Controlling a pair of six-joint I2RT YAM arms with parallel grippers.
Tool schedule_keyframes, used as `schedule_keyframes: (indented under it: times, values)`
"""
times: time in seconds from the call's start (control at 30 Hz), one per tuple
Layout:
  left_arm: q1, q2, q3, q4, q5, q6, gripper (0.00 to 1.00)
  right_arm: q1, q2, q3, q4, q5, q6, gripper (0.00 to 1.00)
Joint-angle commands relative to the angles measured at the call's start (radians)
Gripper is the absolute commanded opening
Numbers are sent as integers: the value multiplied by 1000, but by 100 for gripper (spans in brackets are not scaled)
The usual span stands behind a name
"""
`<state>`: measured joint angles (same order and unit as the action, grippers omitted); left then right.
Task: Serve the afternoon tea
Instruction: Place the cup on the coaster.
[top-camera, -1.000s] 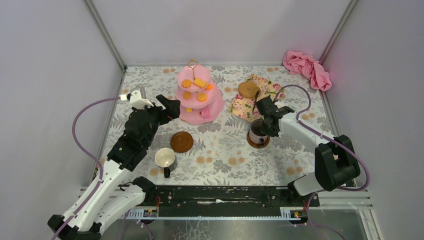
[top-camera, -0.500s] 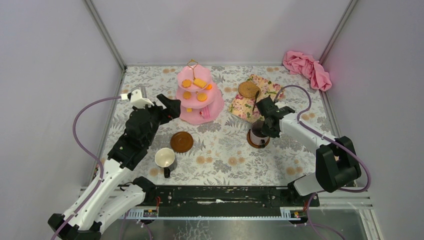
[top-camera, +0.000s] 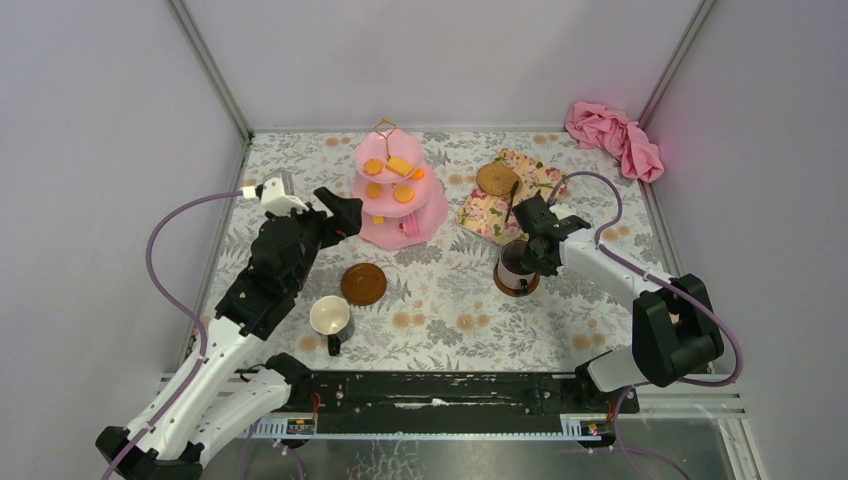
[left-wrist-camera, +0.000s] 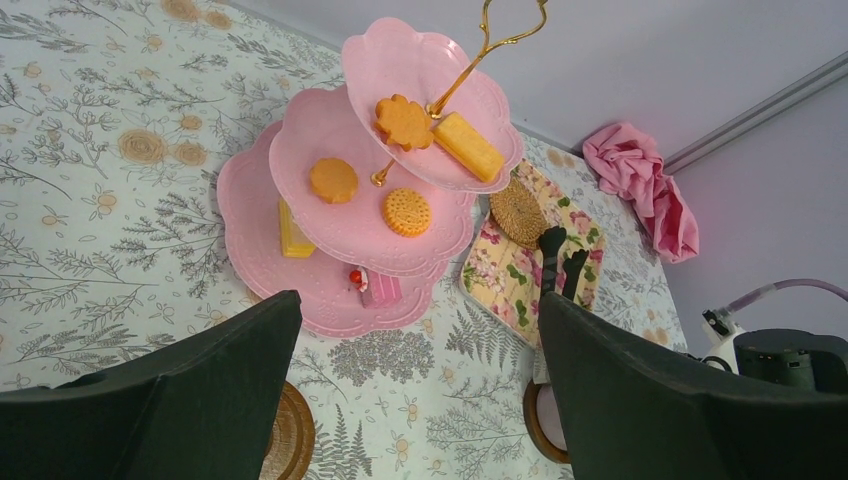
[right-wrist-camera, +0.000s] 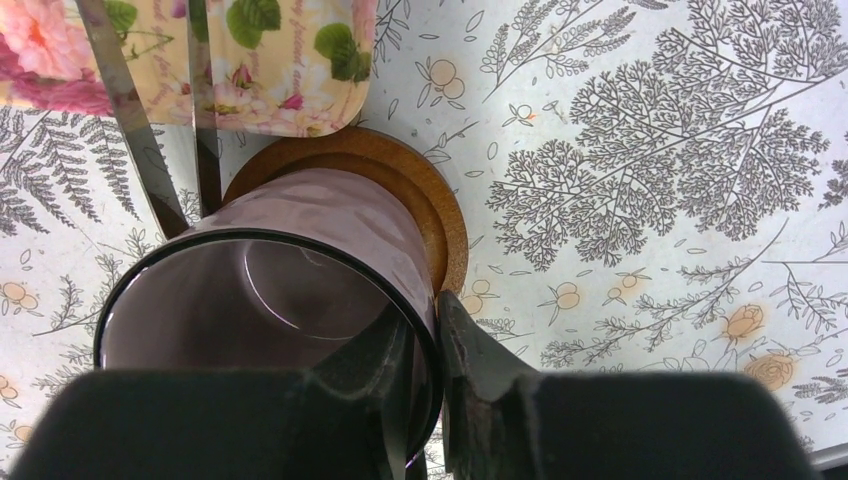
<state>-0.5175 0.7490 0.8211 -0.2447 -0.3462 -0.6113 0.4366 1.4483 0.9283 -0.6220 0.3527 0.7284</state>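
Observation:
The pink three-tier cake stand (top-camera: 398, 195) (left-wrist-camera: 300, 290) stands at the back centre with orange and yellow biscuits (left-wrist-camera: 408, 212) on its tiers. My left gripper (top-camera: 340, 213) (left-wrist-camera: 415, 310) hangs open just left of the stand and holds nothing. A bare brown saucer (top-camera: 363, 284) lies in front of the stand. The white mug (top-camera: 329, 317) stands near it on the cloth-covered table. The purple mug (top-camera: 516, 262) (right-wrist-camera: 270, 290) sits on the other saucer (top-camera: 516, 288) (right-wrist-camera: 430, 210). My right gripper (top-camera: 528, 245) (right-wrist-camera: 425, 320) is shut on the mug's rim wall, one finger inside, one outside.
A floral tray (top-camera: 520, 190) (right-wrist-camera: 300, 60) lies behind the purple mug with a round woven mat (top-camera: 497, 179) and slim black tongs (top-camera: 512, 200) (right-wrist-camera: 130, 120) on it. A crumpled pink cloth (top-camera: 615, 138) sits in the back right corner. Walls close in on three sides.
The right wrist has shifted very slightly while the purple mug stays on its saucer. The left arm has not moved.

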Motion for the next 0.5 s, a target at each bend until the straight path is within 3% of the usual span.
schedule_keyframes:
  times: [0.0,0.3,0.47]
  values:
    - [-8,3,41,13,4,12,96,8,-7,-8,-3,-31,-4,27]
    - [-9,7,35,13,12,7,97,8,-34,-28,-8,-18,-7,46]
    - [-9,18,36,15,12,5,97,8,-57,-6,-20,2,-15,48]
